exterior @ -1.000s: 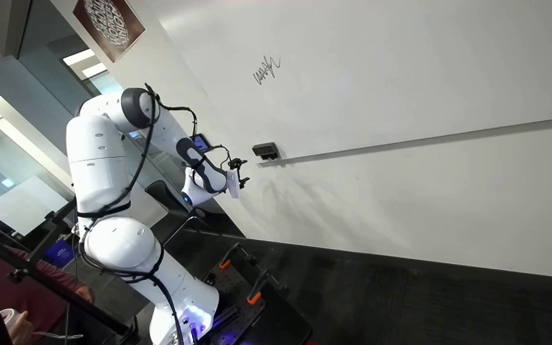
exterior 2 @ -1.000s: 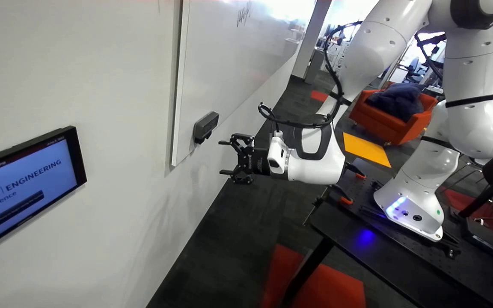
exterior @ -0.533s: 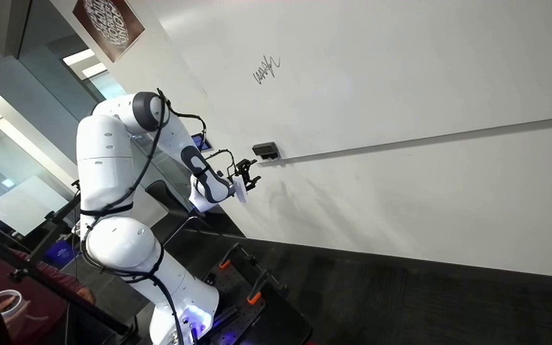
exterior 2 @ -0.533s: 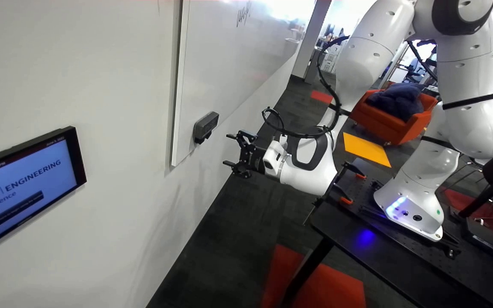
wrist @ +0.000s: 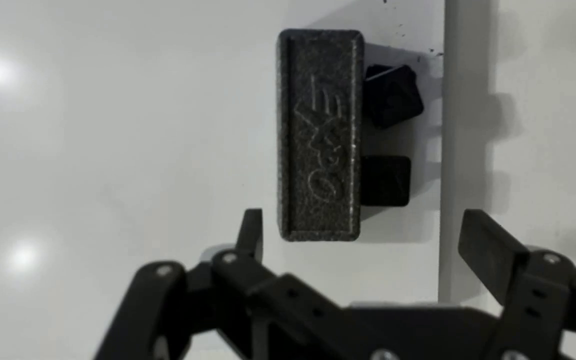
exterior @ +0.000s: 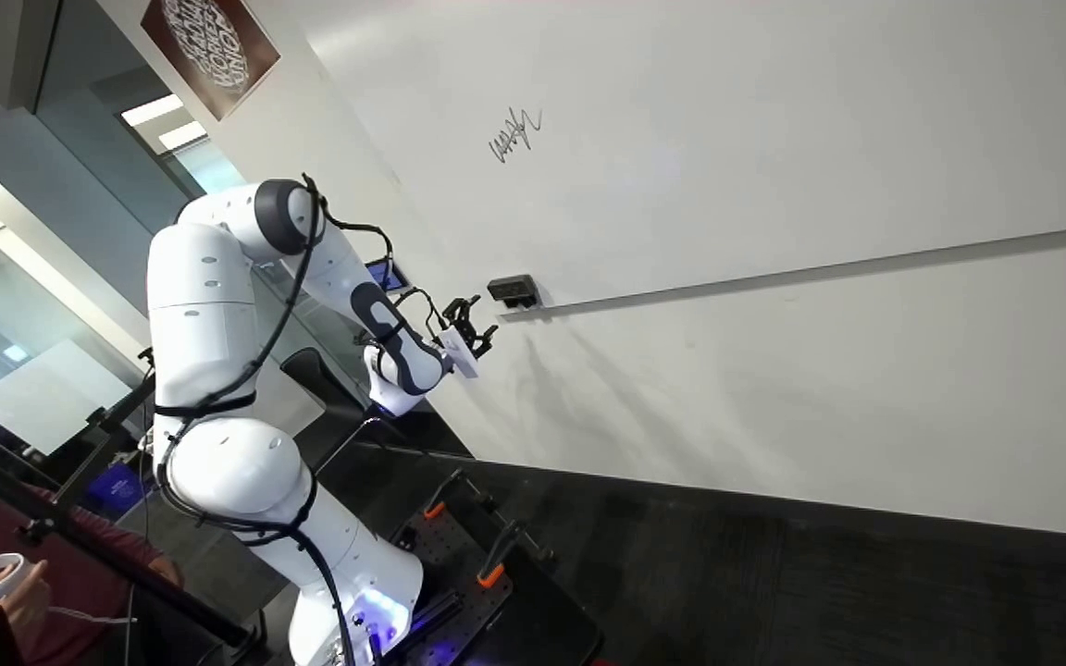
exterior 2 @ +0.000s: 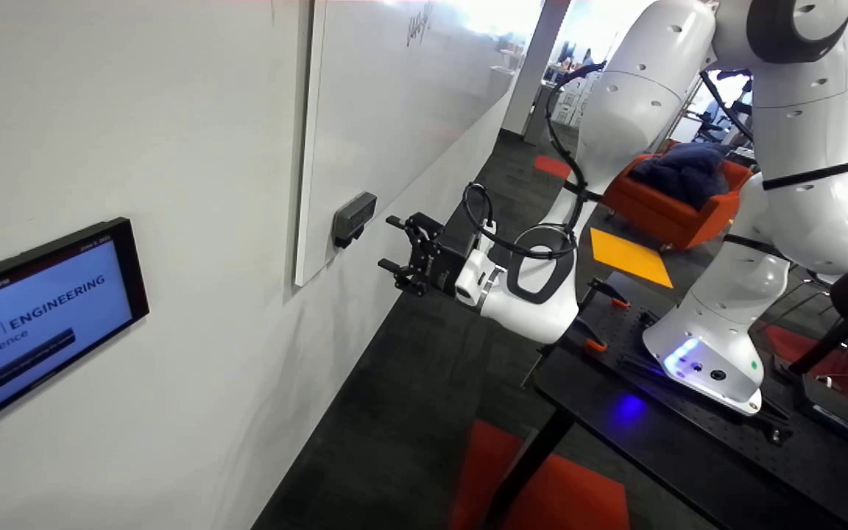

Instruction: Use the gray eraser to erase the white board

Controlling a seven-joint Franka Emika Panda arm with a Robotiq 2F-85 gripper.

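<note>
Jaws have tipped up | gray eraser [wrist: 320, 135]: back hidden, maybe touching board [exterior: 774, 139]

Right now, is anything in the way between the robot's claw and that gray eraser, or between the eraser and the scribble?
Nothing visible stands between the open gripper and the gray eraser, though two small black blocks beside it might hinder the grasp. Toward the scribble, I see only bare white board.

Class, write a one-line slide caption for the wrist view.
The open tool faces the eraser at the board, with two black blocks along the eraser's long side.
</note>
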